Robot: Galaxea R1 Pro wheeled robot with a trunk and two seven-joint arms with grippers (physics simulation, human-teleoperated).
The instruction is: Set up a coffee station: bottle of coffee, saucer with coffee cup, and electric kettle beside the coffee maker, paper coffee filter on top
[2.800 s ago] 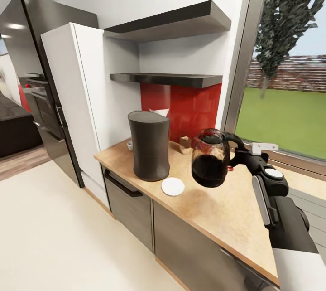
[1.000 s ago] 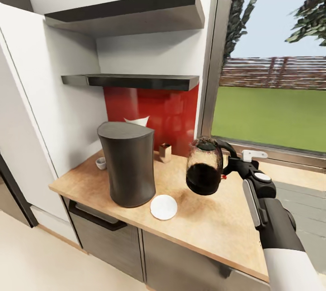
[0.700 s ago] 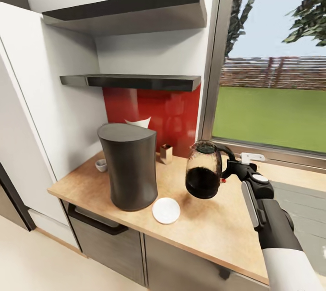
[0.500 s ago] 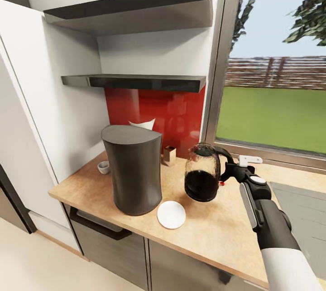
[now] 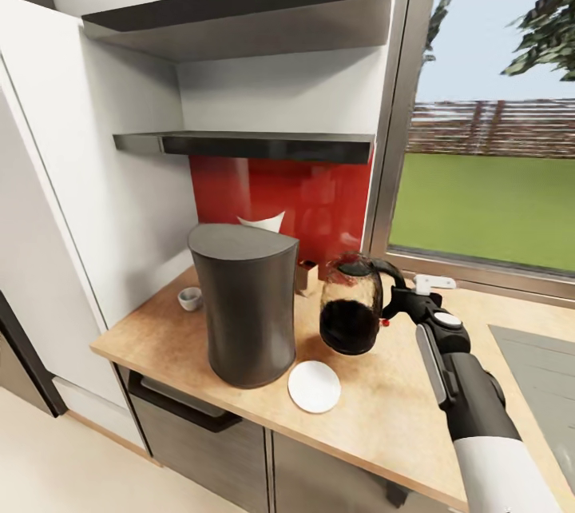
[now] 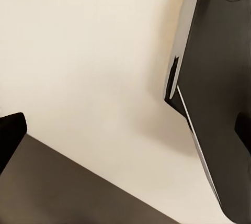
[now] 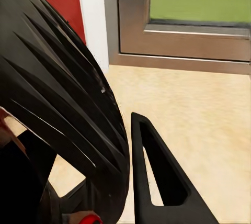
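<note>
Head view: right gripper (image 5: 399,307) with fingers clenched on the black handle of the electric kettle (image 5: 350,315), held just above the tabletop (image 5: 383,409), beside the coffee maker (image 5: 246,307), saucer (image 5: 314,386) near the front edge. Placing step under way, likely; next, lower gently, then release. Left gripper's state: cannot tell.

Your right gripper (image 5: 397,307) carries the electric kettle (image 5: 350,315) lower than 2.8 s ago and closer to the coffee maker (image 5: 247,304), toward the counter's (image 5: 383,409) back edge. Kettle now sits nearly upright; earlier it tilted. Head camera has shifted nearer.
</note>
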